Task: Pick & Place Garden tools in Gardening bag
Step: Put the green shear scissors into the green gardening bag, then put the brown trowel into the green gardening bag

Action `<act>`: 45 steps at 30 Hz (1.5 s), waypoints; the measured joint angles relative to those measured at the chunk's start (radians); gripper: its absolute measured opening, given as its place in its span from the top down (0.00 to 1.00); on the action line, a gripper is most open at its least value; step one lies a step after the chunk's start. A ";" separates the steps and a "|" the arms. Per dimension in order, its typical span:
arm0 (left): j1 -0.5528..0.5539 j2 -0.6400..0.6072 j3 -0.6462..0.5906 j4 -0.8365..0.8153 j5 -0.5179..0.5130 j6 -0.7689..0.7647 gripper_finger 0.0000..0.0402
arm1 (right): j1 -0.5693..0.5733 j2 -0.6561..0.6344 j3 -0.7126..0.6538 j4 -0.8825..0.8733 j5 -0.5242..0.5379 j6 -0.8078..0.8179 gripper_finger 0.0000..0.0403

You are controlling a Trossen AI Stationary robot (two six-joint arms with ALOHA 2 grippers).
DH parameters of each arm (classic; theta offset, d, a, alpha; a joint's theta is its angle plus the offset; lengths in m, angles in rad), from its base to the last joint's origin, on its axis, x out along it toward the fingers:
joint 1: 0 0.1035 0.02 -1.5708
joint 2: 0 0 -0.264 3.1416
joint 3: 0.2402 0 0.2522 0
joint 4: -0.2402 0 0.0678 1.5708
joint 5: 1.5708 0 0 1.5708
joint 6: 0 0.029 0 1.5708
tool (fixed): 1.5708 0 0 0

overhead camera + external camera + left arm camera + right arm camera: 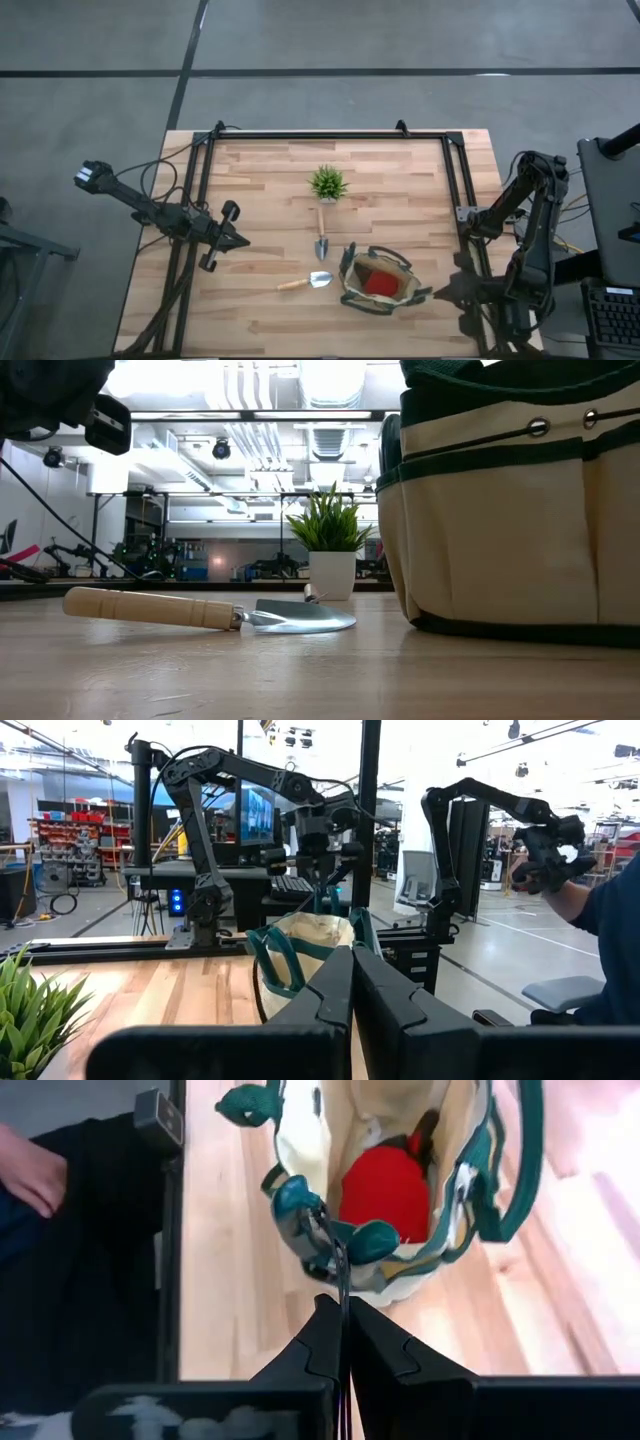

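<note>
The right gripper [343, 1325] sits at the worktop's [260, 170] right edge, just beside the gardening bag [377, 281]; its fingers are closed together and grip no tool. The bag stands upright and holds a red glove-like item [388, 1188]. One trowel [305, 282] lies flat just left of the bag; a second trowel [321, 235] lies beyond it, near the potted plant [327, 184]. The left gripper [226, 238] waits over the left side, fingers closed together on nothing.
</note>
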 joint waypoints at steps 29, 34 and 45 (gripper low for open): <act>0.000 0.000 0.000 0.000 0.000 0.000 0.97 | -0.228 -0.014 0.149 -0.008 -0.032 -0.190 0.82; 0.000 0.000 0.000 0.000 0.000 0.000 0.97 | -0.228 -0.015 0.157 -0.007 0.049 -0.216 0.72; 0.000 0.000 0.000 0.000 0.000 0.000 0.97 | -0.227 -0.015 0.129 -0.008 0.454 -0.428 0.67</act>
